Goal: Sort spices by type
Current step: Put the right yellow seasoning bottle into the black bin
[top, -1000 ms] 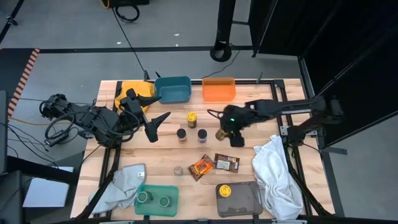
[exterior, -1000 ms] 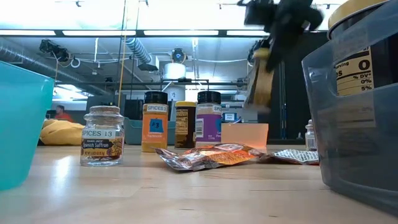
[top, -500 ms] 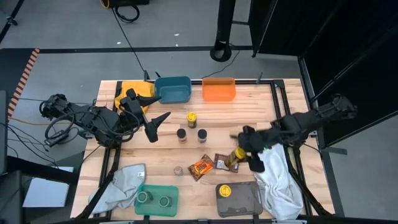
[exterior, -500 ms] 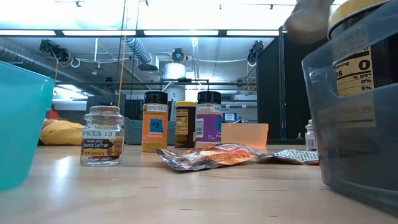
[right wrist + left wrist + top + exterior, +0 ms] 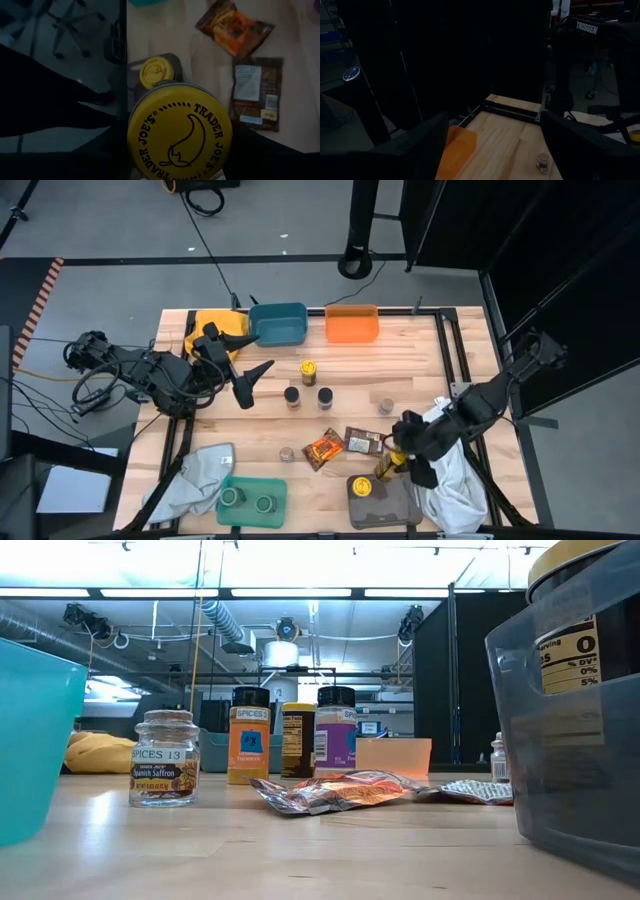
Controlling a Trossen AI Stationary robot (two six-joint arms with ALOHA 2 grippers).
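Yellow-lidded jar (image 5: 386, 469) clamped in right gripper (image 5: 399, 460) above lower-right grey bin (image 5: 400, 505); left gripper (image 5: 240, 367) wide, idle upper left; most spices unsorted mid-frame.

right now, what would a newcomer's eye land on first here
The right gripper holds a yellow-lidded jar just above the grey bin at the near edge, where a matching jar already sits. Next, the orange packet mid-table, and the left gripper waiting open by the teal bin.
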